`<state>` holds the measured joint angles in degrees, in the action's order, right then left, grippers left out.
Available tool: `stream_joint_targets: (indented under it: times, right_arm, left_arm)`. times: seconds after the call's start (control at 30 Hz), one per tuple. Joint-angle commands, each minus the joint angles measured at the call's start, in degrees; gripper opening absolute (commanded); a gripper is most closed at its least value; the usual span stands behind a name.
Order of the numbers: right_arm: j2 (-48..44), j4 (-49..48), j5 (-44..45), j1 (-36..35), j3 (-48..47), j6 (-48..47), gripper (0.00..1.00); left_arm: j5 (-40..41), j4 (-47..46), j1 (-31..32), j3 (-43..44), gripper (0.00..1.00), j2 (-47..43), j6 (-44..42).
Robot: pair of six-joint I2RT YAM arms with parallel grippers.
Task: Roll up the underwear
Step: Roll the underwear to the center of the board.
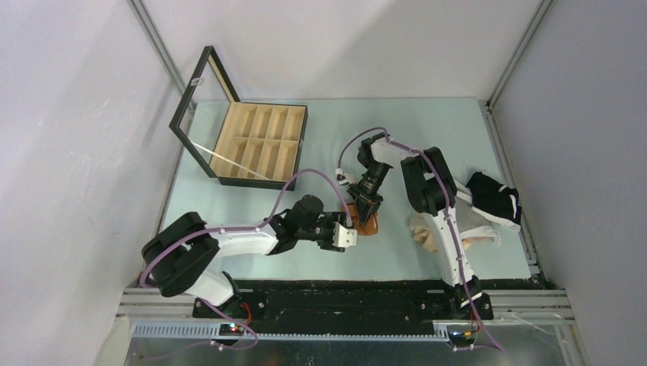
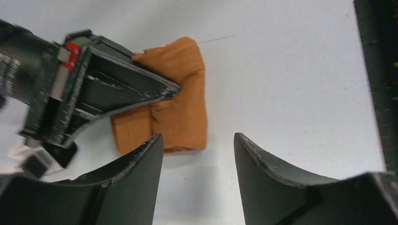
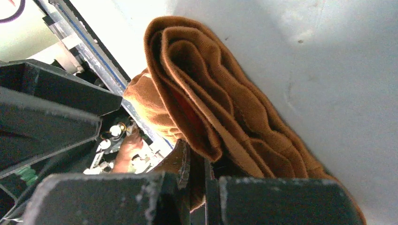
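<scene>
A pale blue-green table (image 1: 427,130) fills the top view. At its far left stands a black-framed wooden box (image 1: 248,181) with compartments, its lid tipped open to the left. The left arm (image 1: 229,244) reaches across the near edge toward the middle. The right arm (image 1: 439,191) bends back from the right and comes down at the same spot.

On the right side of the table, well apart from the middle, lie the black underwear with white trim (image 1: 494,197) and, nearer the arm's base, the beige underwear (image 1: 423,232), partly hidden behind the arm.

The rust-brown underwear (image 1: 370,225) lies near the middle of the table, between the two grippers, folded into a thick, layered bundle (image 3: 225,108) – a compact oblong in the left wrist view (image 2: 183,108).

The right gripper (image 3: 205,187) is clamped onto one end of that bundle, with cloth pinched between its closed fingers. Its tip rests on top of the cloth (image 2: 173,89).

The left gripper (image 2: 197,138) stands with its jaws spread apart and nothing between them – the bundle's near edge lies just ahead of the gap.
</scene>
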<state>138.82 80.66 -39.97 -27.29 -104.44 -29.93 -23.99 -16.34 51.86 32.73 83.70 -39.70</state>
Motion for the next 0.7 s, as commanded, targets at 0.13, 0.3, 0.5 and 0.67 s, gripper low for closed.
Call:
stream_joint_targets:
  times: [0.13, 0.3, 0.5, 0.67]
  right_arm:
    - [4.5, -5.9, 12.1, -1.7, 2.3, 0.2, 0.00]
    - [4.1, -6.4, 11.9, -1.6, 2.8, 0.8, 0.00]
    - [3.9, -6.6, 11.9, -1.6, 3.0, 0.9, 0.00]
    - [4.0, -6.6, 11.9, -1.6, 3.1, 1.0, 0.00]
  left_arm:
    - [1.3, -2.5, 3.3, 0.7, 0.60, 3.7, -21.7]
    - [4.3, -1.6, 5.6, 1.1, 0.58, 5.7, -22.4]
    - [12.9, -5.6, 7.0, 0.3, 0.57, 8.4, -17.9]
    - [18.1, -11.9, 8.0, -1.7, 0.60, 10.8, -15.9]
